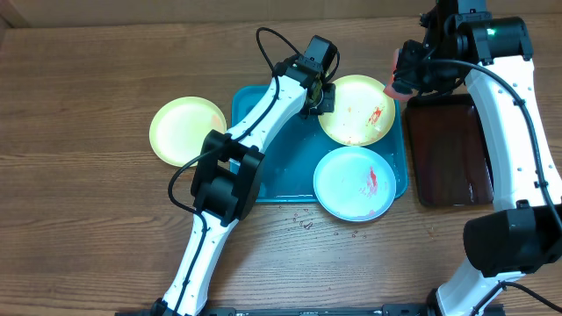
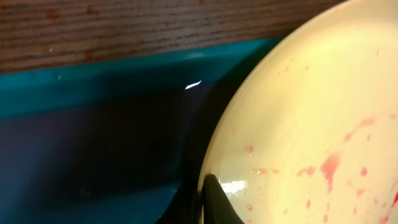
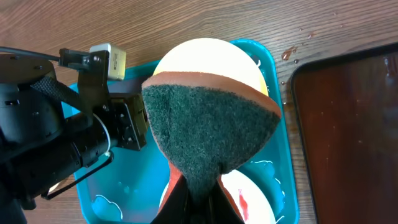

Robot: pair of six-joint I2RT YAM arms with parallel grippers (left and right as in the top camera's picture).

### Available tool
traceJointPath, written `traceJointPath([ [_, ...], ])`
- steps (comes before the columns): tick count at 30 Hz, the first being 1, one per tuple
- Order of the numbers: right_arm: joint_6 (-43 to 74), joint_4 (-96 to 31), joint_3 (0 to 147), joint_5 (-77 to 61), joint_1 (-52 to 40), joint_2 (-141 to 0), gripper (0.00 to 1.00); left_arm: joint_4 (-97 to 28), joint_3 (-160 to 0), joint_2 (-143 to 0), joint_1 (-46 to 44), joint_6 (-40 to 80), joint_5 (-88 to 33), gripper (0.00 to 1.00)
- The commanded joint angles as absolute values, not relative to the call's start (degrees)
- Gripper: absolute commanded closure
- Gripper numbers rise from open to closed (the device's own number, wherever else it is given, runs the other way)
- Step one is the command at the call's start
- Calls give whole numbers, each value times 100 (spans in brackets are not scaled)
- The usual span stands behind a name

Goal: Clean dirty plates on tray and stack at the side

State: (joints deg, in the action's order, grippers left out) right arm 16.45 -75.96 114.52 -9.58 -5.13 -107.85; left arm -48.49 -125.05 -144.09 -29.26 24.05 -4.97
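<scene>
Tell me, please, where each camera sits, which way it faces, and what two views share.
Overhead: above the table, facing straight down on the tray; left arm and right arm show.
Left wrist: low over the tray, close on the yellow-green plate; both fingertips show.
Right wrist: above the tray, facing down; its fingers pinch the sponge.
Shared: all three see that plate and tray.

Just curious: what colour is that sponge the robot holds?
The sponge has a dark green face and orange-brown back; right wrist view shows it best.
</scene>
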Motion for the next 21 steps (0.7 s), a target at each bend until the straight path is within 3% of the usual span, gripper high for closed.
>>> traceJointPath([
  [1,1601,-7537,11469,-902,-517,-10744,96,-5137,-12766,-14645,-2825,2405,-381,96],
  [14,1601,-7266,11271,-906,-615,-10744,96,-8562,-14479,-14645,-1968,2836,178,96],
  [21,1605,-6451,10407,-1625,-958,-10748,96,-8545,-13872,-14652,-1844,2834,183,96],
])
